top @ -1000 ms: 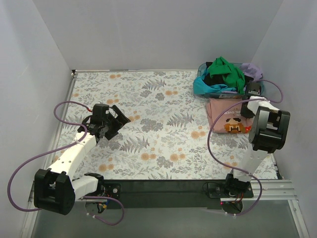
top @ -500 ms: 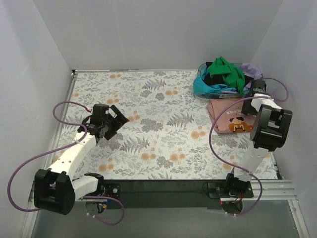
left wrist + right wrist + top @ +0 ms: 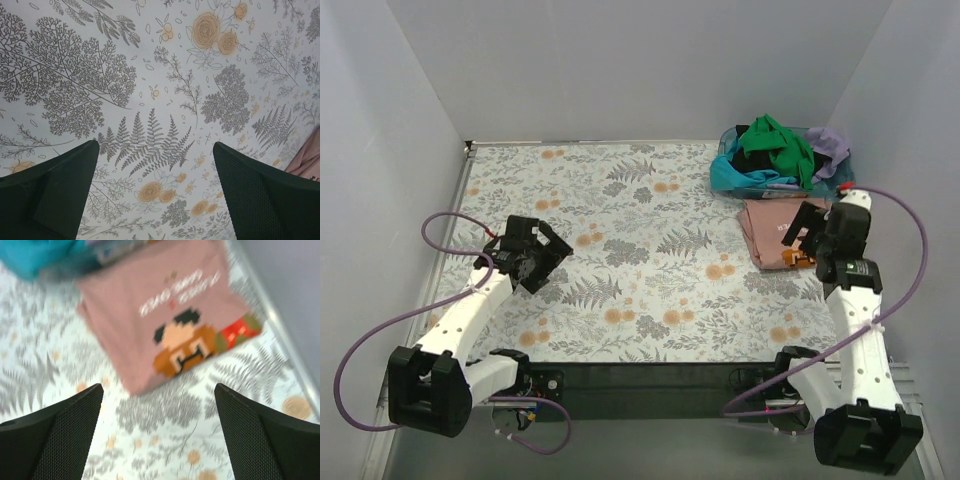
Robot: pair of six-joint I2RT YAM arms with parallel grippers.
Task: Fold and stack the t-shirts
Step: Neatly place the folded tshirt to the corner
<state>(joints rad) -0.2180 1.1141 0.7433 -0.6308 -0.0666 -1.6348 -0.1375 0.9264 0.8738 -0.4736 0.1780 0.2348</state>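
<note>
Now right gripper (image 3: 798,228) swung back above folded pink shirt (image 3: 765,225), fingers apart, empty; shirt lay flat beside pile (image 3: 775,150). Left gripper (image 3: 548,262) spread, withdrew slightly. Next shirt probably due.

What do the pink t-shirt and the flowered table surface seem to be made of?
Pink t-shirt: soft matte cloth, probably cotton knit; it lies limp with rounded folded edges and carries a printed pixel figure.
Table surface: a smooth, flat, matte sheet printed with flowers and ferns; paper, vinyl or cloth, I cannot tell.
</note>
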